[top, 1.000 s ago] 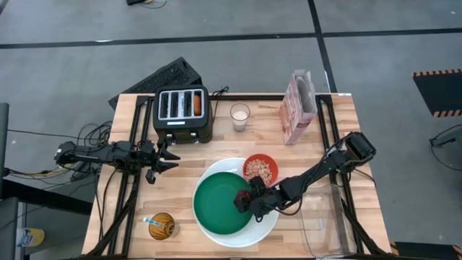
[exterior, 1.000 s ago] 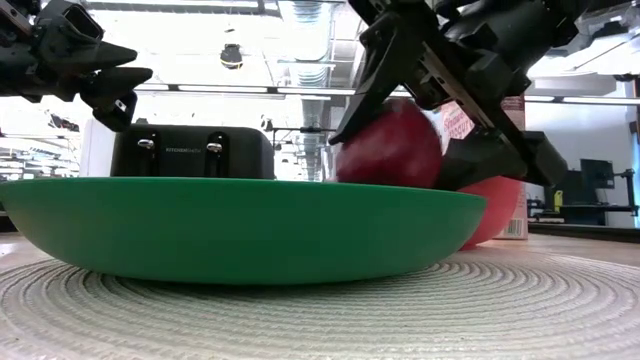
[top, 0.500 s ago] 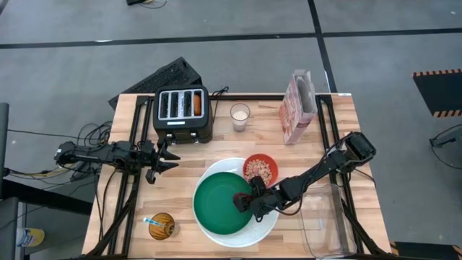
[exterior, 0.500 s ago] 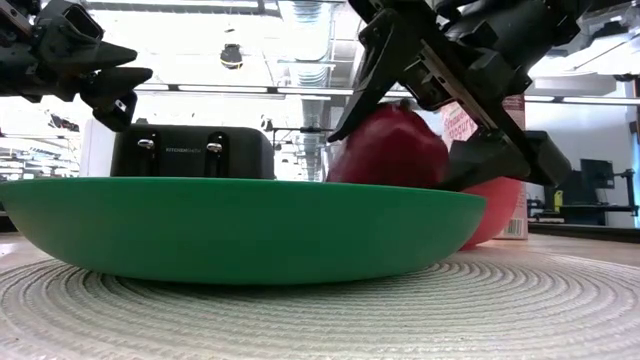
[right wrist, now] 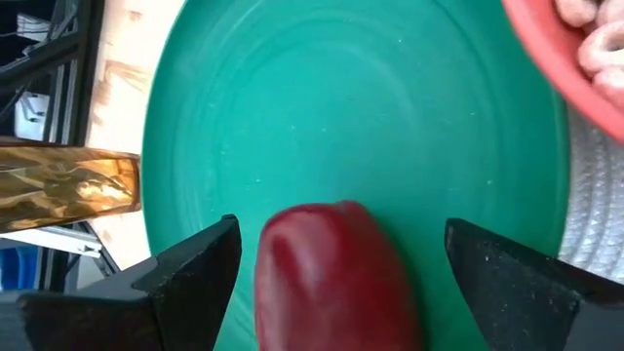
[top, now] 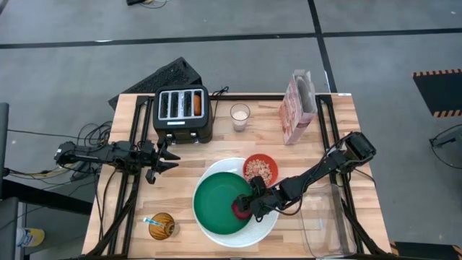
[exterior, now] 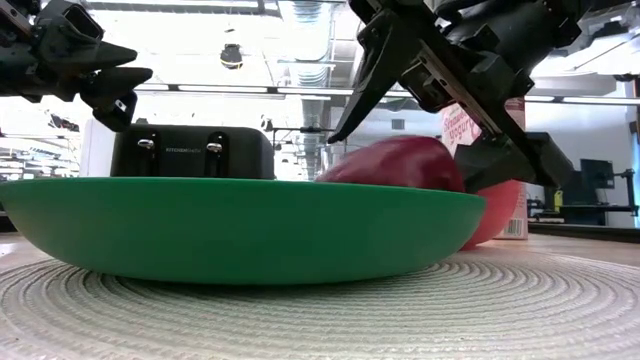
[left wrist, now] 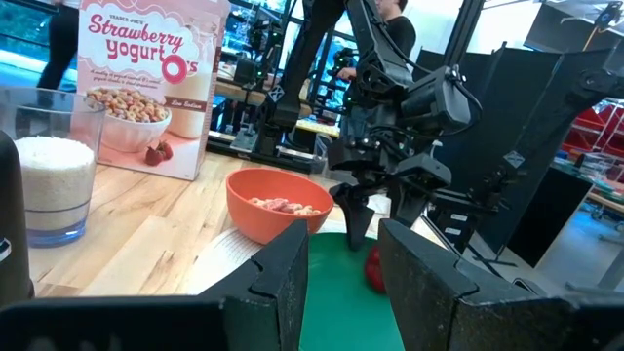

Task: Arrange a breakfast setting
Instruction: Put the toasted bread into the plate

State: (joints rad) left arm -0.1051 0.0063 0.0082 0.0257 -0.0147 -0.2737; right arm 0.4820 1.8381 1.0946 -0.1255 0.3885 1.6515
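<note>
A dark-red fruit lies on its side in the smaller green plate, which sits on the large white round plate. My right gripper is open just above the green plate. Its fingers stand on either side of the fruit with a gap to each. A small red bowl of cereal rests at the white plate's far right rim. Round toasted bread sticks out of a toaster slot. A blue-handled spoon stands in a golden cup. My left gripper waits open at the left.
A black toaster stands at the far left. A glass of milk and a cereal box stand along the far edge. The golden cup is near the front left. Bare wood lies between my left gripper and the plates.
The fruit has dropped from between my right gripper's fingers. It has sunk lower into the green plate and tipped onto its side, a little toward the table's near edge. My right gripper stays above it.
</note>
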